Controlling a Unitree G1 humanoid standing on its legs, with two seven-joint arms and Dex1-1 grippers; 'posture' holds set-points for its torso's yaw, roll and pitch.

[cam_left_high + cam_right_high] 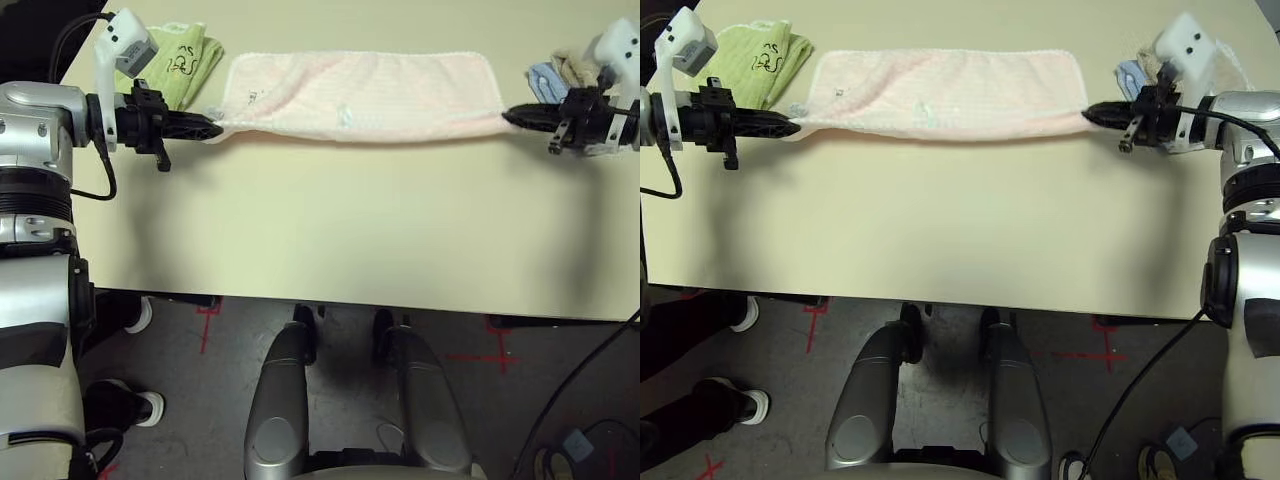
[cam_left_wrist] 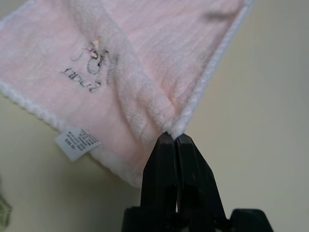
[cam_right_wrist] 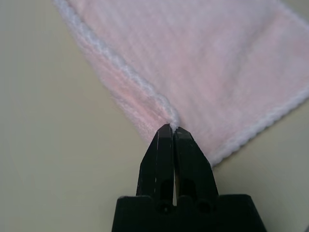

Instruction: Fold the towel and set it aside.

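Pink towel (image 1: pixel 360 95) stretched in a long band along far edge of tabletop (image 1: pixel 330 230), already doubled over lengthwise, white scalloped trim running along far side and short ends. Dark embroidered mark (image 2: pixel 89 72) near towel's left end, white care label (image 2: pixel 77 143) sticking out from edge there, close to pinched corner. Near long edge of towel slightly lifted at both ends where corners are gripped, middle resting on tabletop.

Left end effector (image 1: pixel 212 128) pressed together on towel's near left corner, black fingers (image 2: pixel 164 164) clamped with layered pink cloth and white trim caught at tips. Pointing inward along tabletop toward towel, low over surface.

Right end effector (image 1: pixel 510 117) pressed together on towel's near right corner, fingers (image 3: pixel 166 154) closed with trim and folded edge pinched at tips. Also pointing inward, mirroring left one.

Light green towel (image 1: pixel 185 60) with dark scribble mark folded at far left corner of tabletop, just beside pink towel's left end, partly behind left arm. Blue and beige folded cloths (image 1: pixel 560 72) at far right corner, just beside towel's right end, partly behind right wrist.

Near half of tabletop bare. Red tape marks (image 1: pixel 495 357) on floor past near edge. A person's shoes (image 1: pixel 140 400) on floor at near left.
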